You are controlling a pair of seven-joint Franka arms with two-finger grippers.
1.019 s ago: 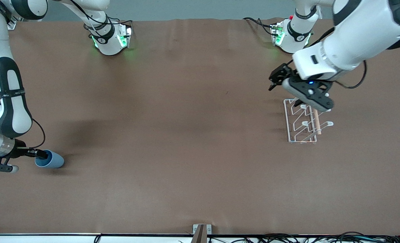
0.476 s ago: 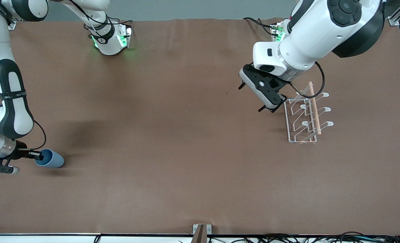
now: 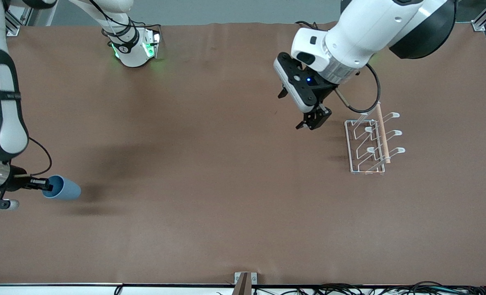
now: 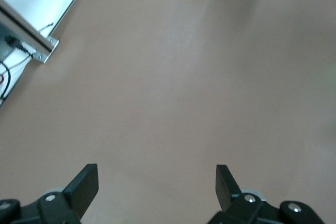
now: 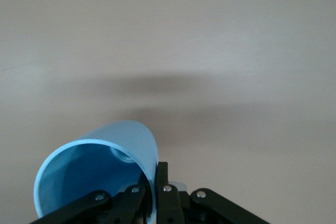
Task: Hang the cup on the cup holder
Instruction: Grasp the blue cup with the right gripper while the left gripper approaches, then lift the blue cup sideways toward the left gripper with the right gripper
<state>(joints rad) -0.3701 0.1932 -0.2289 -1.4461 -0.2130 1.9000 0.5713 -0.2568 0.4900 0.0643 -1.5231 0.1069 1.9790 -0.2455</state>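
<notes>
The light-blue cup (image 3: 64, 189) is held upright over the right arm's end of the table, its mouth facing my right gripper (image 3: 46, 186). That gripper is shut on the cup's rim, one finger inside and one outside, as the right wrist view shows (image 5: 157, 174); there the cup (image 5: 100, 171) casts a detached shadow on the table. The white wire cup holder (image 3: 368, 143) with its wooden dowel (image 3: 382, 133) stands at the left arm's end. My left gripper (image 3: 312, 119) hangs open and empty over bare table beside the rack; in the left wrist view (image 4: 156, 179) nothing is between its fingers.
The brown table mat (image 3: 226, 184) spans the whole view. The two arm bases (image 3: 134, 47) stand along its edge farthest from the front camera. A metal bracket (image 3: 245, 280) and cables sit at the nearest edge. The left wrist view shows a table edge with a bracket (image 4: 44, 53).
My left gripper has swung from over the cup holder to the table beside it, toward the middle. My right gripper has raised the cup slightly; its shadow has separated.
</notes>
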